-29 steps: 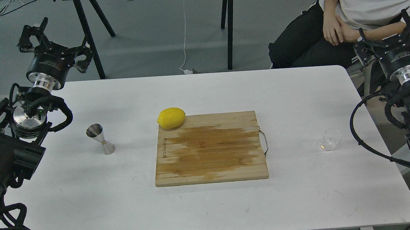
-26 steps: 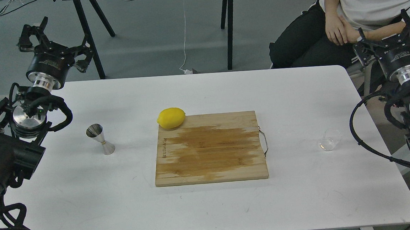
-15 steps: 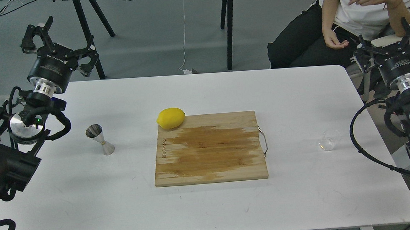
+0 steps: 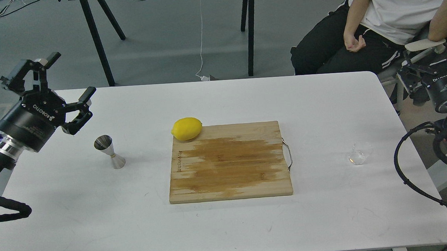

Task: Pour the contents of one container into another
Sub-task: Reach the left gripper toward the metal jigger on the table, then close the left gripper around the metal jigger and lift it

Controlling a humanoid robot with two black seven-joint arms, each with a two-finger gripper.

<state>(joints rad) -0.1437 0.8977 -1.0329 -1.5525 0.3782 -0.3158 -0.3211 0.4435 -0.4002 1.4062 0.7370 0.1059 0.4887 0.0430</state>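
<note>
Simply counted: one jigger (image 4: 109, 152), one lemon (image 4: 186, 128), one cutting board (image 4: 229, 161), one glass cup (image 4: 359, 153), all on the white table (image 4: 229, 226). Left gripper (image 4: 62, 81) hovers with fingers spread wide, empty; the jigger stands upright just below and right of it, mouth upward. Lemon and board lie between the jigger and the cup. Far right, the cup sits apart, below and left of the right gripper (image 4: 433, 63), whose fingers I cannot tell apart.

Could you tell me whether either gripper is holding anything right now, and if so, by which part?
Nothing is held: the left gripper is open and empty, and the glass cup stands untouched.
</note>
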